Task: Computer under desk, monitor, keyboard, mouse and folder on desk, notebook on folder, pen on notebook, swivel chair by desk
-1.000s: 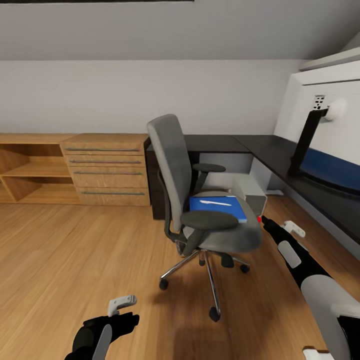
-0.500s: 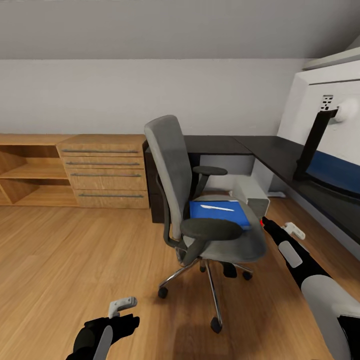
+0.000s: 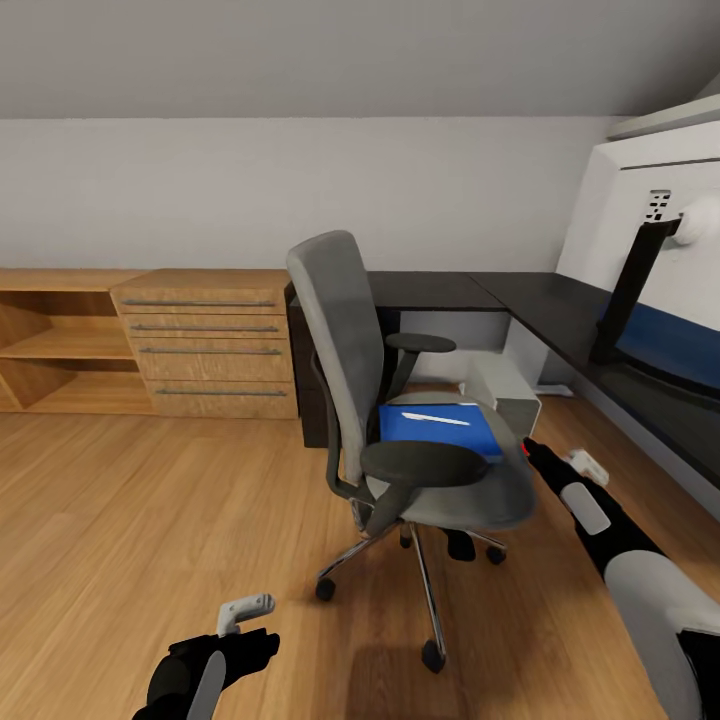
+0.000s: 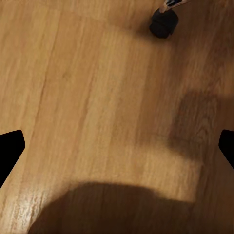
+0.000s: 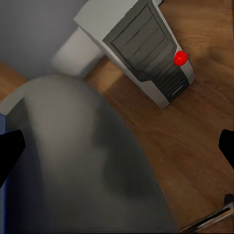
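Sloped grey walls and a light wood floor (image 3: 150,500) framed the scene, with low light-wood shelf units (image 3: 150,340) along the far wall at the left. Low at the left, the left gripper (image 3: 240,615) hung over bare boards with its jaws spread and nothing between them; in its wrist view one castor (image 4: 163,22) sat near the frame's edge.

Mid-room stood the swivel chair (image 3: 400,400), turned side-on, and the folder (image 3: 440,425) lay flat on its seat with a thin pale object, probably the pen (image 3: 432,418), resting on top. Behind the chair the computer (image 3: 505,390) stood on the floor by the desk (image 3: 480,290), its front panel clear in the right wrist view (image 5: 146,48). The right gripper (image 3: 545,462) reached just beside the seat's edge, jaws apart and empty. Farther right the monitor (image 3: 660,220) stood on the desk, seen from its white back.

Several risks stood out. Castors would let the chair roll or swing under any sideways nudge from the right arm, carrying the folder away. A tilted lift could send the loose pen sliding to the floor. A flat folder offers little edge to pinch, so the jaws might scrape fabric instead. The near armrest (image 3: 425,462) also crowded the approach.
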Available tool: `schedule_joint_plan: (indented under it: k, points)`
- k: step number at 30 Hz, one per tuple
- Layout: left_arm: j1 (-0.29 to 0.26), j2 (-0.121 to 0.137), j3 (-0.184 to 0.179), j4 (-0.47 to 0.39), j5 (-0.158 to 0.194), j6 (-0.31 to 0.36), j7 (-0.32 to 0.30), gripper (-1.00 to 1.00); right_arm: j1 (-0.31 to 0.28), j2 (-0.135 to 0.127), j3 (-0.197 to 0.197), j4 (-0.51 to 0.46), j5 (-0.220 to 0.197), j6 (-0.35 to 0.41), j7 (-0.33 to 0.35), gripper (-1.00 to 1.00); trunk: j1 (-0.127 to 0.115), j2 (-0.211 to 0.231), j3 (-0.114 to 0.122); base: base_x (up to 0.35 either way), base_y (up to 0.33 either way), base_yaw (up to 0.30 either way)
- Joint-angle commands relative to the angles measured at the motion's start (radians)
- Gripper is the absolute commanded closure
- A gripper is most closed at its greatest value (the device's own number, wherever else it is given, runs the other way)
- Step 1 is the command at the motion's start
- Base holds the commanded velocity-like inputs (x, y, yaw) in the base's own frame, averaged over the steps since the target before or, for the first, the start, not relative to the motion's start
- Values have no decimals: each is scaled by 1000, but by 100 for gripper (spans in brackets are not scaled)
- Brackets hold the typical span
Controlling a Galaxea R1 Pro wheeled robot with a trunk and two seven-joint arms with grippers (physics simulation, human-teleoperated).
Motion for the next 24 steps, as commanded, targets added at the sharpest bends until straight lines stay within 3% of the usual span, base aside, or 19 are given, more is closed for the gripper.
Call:
schedule_joint_plan:
  k: [1, 7, 24]
  points:
    - [0, -1, 1, -1, 10, 4, 8, -100, 0, 0, -8, -2, -10, 13, -3, -100, 0, 0, -1, 2, 0, 0]
    - [0, -1, 1, -1, 11, 3, 8, -100, 0, 0, -27, -2, -21, 43, -2, -100, 0, 0, -1, 0, 0, 0]
    - [-1, 0, 1, -1, 11, 4, 7, -100, 1, 0, -31, -2, -23, 51, -2, -100, 0, 0, -2, 0, 0, 3]
